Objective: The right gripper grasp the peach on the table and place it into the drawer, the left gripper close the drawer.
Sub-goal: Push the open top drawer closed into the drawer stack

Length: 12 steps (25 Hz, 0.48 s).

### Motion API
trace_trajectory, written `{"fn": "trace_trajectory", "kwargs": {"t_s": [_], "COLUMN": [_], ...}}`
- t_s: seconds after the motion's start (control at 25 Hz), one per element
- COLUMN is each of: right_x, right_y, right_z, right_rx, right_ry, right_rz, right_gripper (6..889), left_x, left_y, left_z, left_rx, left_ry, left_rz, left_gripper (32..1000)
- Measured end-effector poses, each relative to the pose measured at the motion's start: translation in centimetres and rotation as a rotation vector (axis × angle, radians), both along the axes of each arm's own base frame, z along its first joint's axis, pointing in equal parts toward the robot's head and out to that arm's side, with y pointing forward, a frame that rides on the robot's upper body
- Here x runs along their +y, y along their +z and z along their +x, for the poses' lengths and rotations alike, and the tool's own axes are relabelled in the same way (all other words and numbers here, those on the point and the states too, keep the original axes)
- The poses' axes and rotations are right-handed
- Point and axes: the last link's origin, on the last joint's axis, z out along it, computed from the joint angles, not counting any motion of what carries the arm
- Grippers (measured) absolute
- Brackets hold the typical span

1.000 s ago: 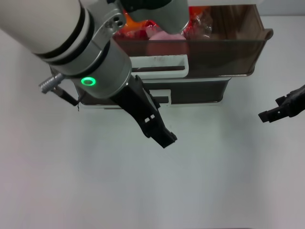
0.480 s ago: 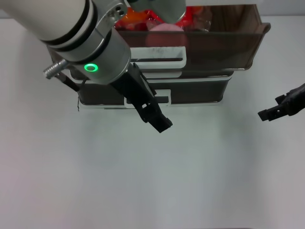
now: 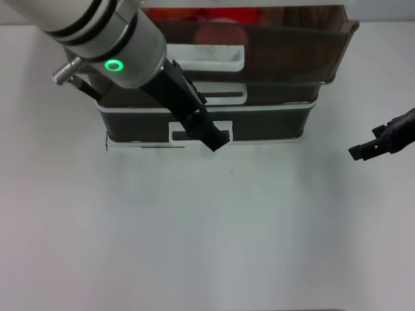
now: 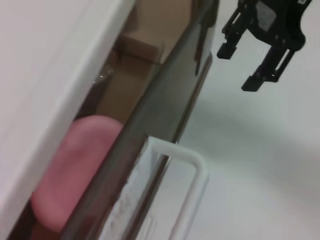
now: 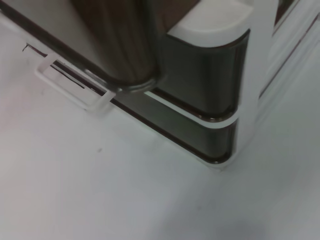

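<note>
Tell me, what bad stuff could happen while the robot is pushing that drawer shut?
The drawer sticks out a little from the unit, so it may end up not fully shut. The left gripper reaches down past the lower handles, and might bump or catch on one. The peach sits right against the drawer's front wall, so a hard shove could jolt it. The right gripper waits off to the side above the table, out of the way.
</note>
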Motion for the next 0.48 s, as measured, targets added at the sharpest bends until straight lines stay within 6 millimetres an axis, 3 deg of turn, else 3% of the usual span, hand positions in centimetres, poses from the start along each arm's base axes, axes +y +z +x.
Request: {"fn": "trace_trajectory", "kwargs": {"t_s": [0.48], "right_x": [0.1], "right_y": [-0.3], "right_z": [0.2], "right_rx": [0.013], "right_ry": [-0.008], "right_rz": [0.010], "right_gripper": [767], "left_x": [1.4], "left_y": [-0.1], "left_z": [-0.7], "left_rx": [-0.033], "left_ry": [0.035], "left_rz": [0.012], "left_gripper": [814]}}
